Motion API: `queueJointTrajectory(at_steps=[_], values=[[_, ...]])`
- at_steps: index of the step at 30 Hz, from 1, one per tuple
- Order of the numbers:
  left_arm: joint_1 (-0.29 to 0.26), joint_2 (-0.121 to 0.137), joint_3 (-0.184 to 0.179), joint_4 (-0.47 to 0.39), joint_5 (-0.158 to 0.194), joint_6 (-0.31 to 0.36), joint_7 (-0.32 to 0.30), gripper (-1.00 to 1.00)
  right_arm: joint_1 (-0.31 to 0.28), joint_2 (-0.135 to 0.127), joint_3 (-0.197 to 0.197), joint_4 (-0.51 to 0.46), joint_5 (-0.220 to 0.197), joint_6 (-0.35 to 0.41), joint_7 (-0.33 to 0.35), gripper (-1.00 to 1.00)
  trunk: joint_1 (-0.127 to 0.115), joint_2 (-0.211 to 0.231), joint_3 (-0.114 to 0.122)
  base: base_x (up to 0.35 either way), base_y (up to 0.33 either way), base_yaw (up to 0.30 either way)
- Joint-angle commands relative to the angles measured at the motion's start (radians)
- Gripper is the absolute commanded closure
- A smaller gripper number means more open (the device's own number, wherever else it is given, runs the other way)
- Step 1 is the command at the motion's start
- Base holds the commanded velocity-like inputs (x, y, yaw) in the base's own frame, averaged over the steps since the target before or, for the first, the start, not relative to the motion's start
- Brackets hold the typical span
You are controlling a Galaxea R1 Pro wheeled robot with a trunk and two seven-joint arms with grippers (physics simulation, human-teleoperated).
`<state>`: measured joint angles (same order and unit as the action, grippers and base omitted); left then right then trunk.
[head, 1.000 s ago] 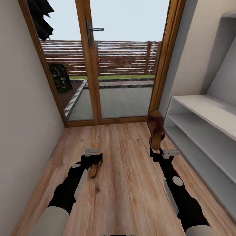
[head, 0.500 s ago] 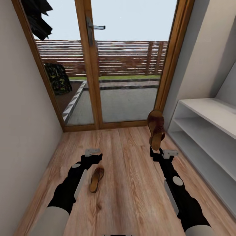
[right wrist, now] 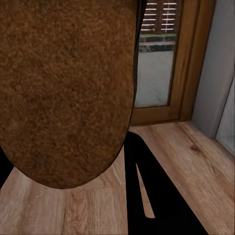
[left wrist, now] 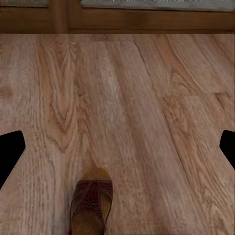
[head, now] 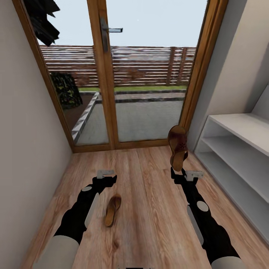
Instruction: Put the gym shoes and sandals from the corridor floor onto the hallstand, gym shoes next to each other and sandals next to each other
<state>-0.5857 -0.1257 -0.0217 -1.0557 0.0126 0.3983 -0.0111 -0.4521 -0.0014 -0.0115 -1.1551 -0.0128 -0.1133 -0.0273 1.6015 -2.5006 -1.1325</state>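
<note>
My right gripper (head: 178,172) is shut on a dark brown sandal (head: 178,148) and holds it upright above the corridor floor (head: 149,209). In the right wrist view that sandal's sole (right wrist: 68,88) sits close before the camera. The second sandal (head: 113,210) lies flat on the planks, just below and right of my left gripper (head: 108,180), apart from it. In the left wrist view this sandal (left wrist: 91,205) lies between the spread black fingers (left wrist: 10,152), so the left gripper is open. The hallstand (head: 239,130) stands at the right with bare shelves. The gym shoes are out of view.
A wood-framed glass door (head: 106,74) closes the corridor ahead, with a patio and fence behind it. A plain wall (head: 26,149) runs along the left. Open planks stretch between the arms and up to the door.
The whole view has shifted, so the camera has moved. The floor sandal has slid from under my left gripper to lower in the picture. Both arms keep their pose.
</note>
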Motion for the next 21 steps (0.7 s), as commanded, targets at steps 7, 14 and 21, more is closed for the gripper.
queueJointTrajectory(at_steps=[7, 14, 21], values=[[0.000, 0.000, 0.000, -0.001, 0.001, 0.005, -0.001, -1.00, 0.000, 0.000, 0.001, 0.000, -0.004, -0.002, -0.003, 1.00, 0.000, 0.000, -0.001, 0.326, 0.048, 0.000], [0.000, 0.000, 0.000, -0.001, 0.001, 0.005, -0.001, -1.00, 0.000, 0.000, 0.001, 0.001, -0.004, -0.002, -0.003, 1.00, 0.000, 0.000, -0.001, 0.264, 0.043, -0.135], [0.001, -0.002, 0.000, 0.001, 0.003, 0.002, -0.001, -1.00, 0.000, 0.000, 0.002, 0.001, -0.002, -0.002, -0.005, 1.00, 0.000, 0.000, -0.001, 0.026, 0.009, -0.217]])
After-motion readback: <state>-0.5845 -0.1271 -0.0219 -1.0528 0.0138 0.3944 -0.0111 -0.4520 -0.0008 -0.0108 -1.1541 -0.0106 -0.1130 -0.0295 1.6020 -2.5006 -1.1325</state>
